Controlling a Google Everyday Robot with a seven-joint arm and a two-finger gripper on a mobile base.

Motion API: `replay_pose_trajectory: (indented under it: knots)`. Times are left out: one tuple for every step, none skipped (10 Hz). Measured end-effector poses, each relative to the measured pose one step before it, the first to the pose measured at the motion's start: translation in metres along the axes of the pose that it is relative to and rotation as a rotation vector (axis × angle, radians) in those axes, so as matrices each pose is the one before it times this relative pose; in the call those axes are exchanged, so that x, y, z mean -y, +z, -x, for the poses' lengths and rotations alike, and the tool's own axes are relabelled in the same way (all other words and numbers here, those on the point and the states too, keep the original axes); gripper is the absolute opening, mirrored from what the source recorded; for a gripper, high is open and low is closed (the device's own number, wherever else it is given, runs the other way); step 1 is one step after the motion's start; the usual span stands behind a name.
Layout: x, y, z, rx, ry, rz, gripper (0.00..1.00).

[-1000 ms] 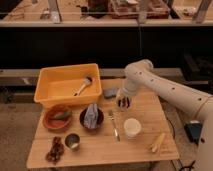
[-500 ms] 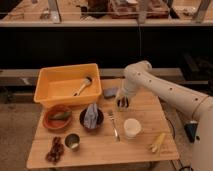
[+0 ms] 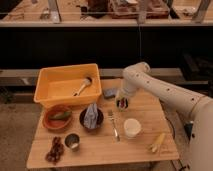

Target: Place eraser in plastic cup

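Wooden table, light-toned, is set on a pale floor before dark shelving. Against the frame half a second earlier, little change is noted: the gripper remains lowered at the table's rear right, beside the blue-grey pad. The eraser, dark with red striping, is seen at the gripper tips; whether it is grasped cannot be told. Counted: one plastic cup, white, in front of the gripper; one yellow bin; two bowls, one orange and one dark; one fork.
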Motion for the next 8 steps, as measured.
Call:
replay_pose_trajectory:
  knots:
    - [-0.00195,0.00151,-0.00144,-0.00351,0.00884,-0.00034,0.79]
    - [-0.00033,0.00078,-0.00096,-0.00428,0.00397,-0.00014,0.8]
    - [-0.00142,0.00088,-0.00048,-0.00331,0.00333,0.00186,0.8]
    - [-0.00249,0.00025,-0.00069,-0.00577,0.00118,0.00404,0.8]
    - [-0.00114,-0.00161,-0.00048,-0.00677,0.00061,-0.00018,0.8]
    - [-0.0002,-0.00214,-0.00022,-0.00496,-0.00066,-0.00137,0.8]
    - [-0.00053,-0.00574,-0.00132,-0.00832,0.00042,-0.00115,0.8]
    - [-0.00014,-0.00829,-0.00202,-0.01088,0.00038,-0.00001,0.8]
